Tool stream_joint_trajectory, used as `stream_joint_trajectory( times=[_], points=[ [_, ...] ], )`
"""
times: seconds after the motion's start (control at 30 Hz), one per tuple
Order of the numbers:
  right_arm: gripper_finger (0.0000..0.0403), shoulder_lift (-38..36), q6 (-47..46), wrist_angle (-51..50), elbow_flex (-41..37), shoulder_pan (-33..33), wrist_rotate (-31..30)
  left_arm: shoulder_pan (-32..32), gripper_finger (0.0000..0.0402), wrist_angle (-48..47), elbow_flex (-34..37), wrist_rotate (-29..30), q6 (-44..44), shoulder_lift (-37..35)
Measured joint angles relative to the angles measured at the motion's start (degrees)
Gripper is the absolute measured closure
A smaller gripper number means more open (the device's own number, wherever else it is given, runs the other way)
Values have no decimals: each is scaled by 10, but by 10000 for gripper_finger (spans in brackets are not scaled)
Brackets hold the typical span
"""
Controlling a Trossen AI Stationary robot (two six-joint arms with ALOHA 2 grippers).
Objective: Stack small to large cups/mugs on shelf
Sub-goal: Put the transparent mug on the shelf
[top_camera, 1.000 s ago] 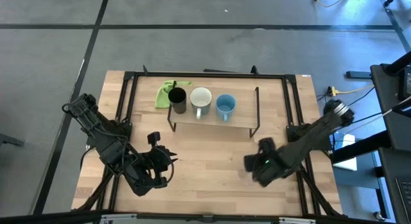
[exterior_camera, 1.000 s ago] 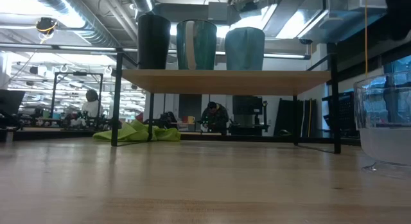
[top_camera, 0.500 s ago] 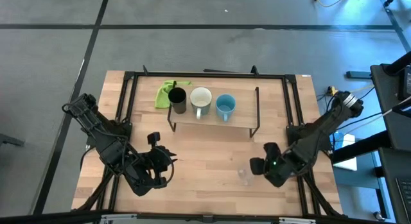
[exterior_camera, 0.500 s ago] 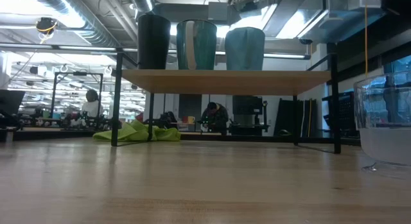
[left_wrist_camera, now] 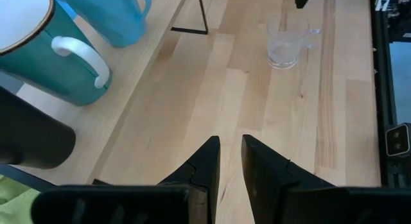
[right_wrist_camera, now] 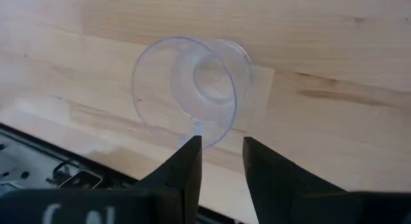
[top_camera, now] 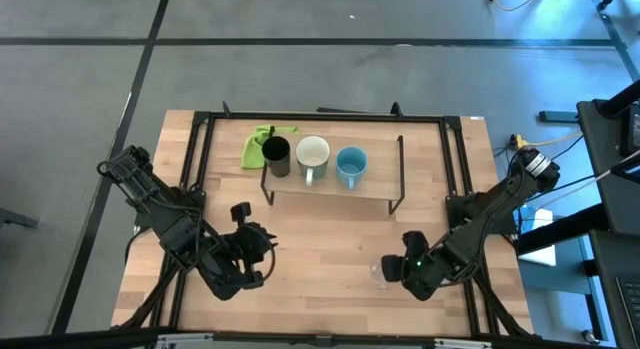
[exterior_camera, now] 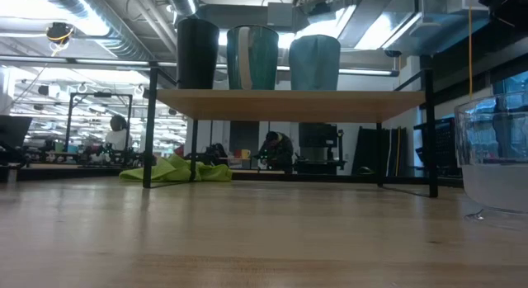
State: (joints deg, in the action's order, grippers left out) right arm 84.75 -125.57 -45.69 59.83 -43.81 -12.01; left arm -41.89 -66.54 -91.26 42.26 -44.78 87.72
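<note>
The shelf (top_camera: 375,189) stands at the table's far middle and carries the black cup (top_camera: 276,155), the white mug (top_camera: 312,154) and the light blue mug (top_camera: 351,166) in a row. The clear cup (top_camera: 381,272) stands upright on the tabletop near the right front, and it also shows in the low view (exterior_camera: 495,164). My right gripper (right_wrist_camera: 221,144) is open, and its tips stand just short of the clear cup's rim (right_wrist_camera: 186,89). My left gripper (left_wrist_camera: 230,142) hovers narrowly open over the table's left front, pointing right across the open table.
A green cloth (top_camera: 262,141) lies behind the shelf's left end. The table's black frame rails (top_camera: 460,204) run along both sides. Bare wood (top_camera: 320,259) lies between the two grippers, in front of the shelf.
My right gripper, which stood over the clear cup, drew back toward the table's right edge and uncovered it. It then came back toward the cup, a little nearer the near edge. The cup stayed where it was, upright on the table.
</note>
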Motion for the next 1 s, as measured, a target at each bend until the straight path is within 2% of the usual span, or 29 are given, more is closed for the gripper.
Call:
stream_joint_trajectory(
  times=[0.6, 1.0],
  points=[
    [288, 12, 3, -3, -1, 3, -2, 0, 343, 0, 0, 0, 2, 0],
    [288, 39, 44, 21, 0, 25, 7, 0, 343, 1, 0, 0, -1, 0]
  ],
)
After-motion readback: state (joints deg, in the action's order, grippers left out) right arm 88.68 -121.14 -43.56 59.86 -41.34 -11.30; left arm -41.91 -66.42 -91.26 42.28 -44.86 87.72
